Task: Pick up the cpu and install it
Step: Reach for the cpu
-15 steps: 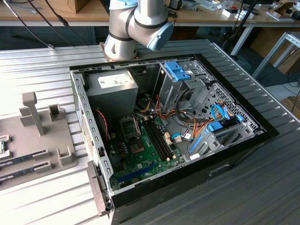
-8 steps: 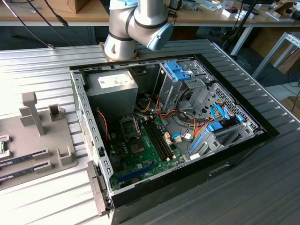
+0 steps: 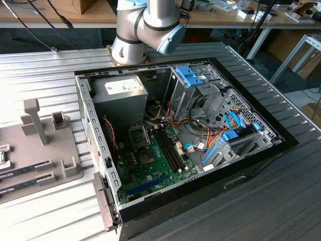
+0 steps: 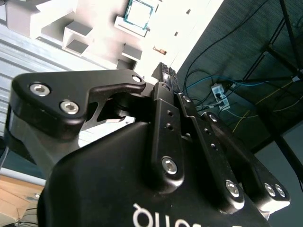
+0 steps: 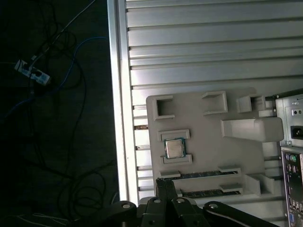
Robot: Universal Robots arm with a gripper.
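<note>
cpu (image 5: 174, 148) sits in grey holder tray (image 5: 208, 137) beside memory sticks (image 5: 201, 175).

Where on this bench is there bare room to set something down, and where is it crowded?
Free: the ribbed table on the grey tray's near side, and the dark surface bordering the computer case on the exterior view's right. Crowded: the tray, with the cpu and memory sticks, and inside the case.
</note>
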